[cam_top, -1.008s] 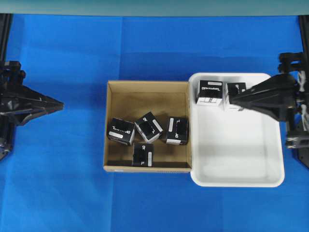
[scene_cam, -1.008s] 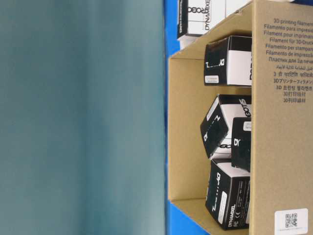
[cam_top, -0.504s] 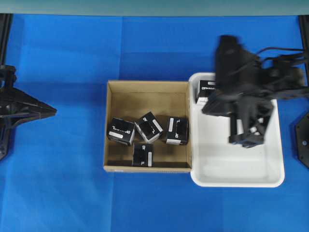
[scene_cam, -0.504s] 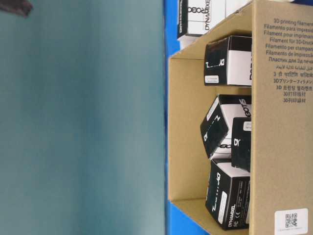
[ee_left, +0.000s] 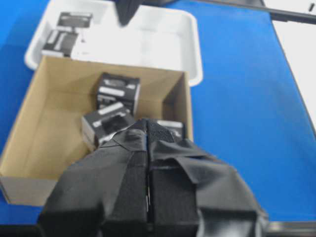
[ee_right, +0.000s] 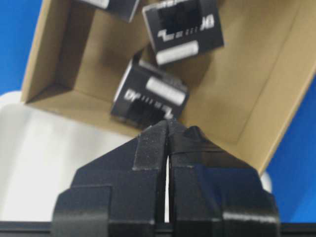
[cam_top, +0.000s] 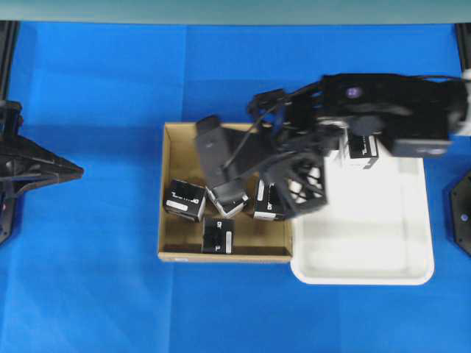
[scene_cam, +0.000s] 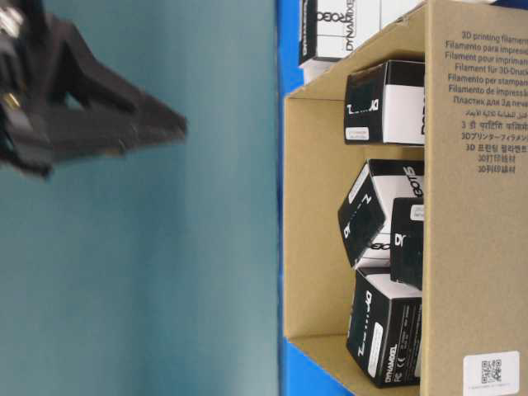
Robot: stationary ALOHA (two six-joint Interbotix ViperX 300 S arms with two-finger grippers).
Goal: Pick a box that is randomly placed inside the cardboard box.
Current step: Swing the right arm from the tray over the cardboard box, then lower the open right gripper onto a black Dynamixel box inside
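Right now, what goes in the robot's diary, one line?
right gripper: shut, empty, over cardboard box | left gripper: shut, empty | tray: two cartons

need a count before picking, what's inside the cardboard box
Four small black cartons lie in the cardboard box. The right arm's shut pincer overhangs the middle one, hiding part of it and the floor behind.

Both claws closed (empty): right claw [ee_right: 168, 129], left claw [ee_left: 147, 129].

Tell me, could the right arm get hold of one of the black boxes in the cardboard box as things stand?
Probably not yet: the right gripper hangs over the cardboard box, nothing blocking the nearest black box, but its jaws are shut and must open first.
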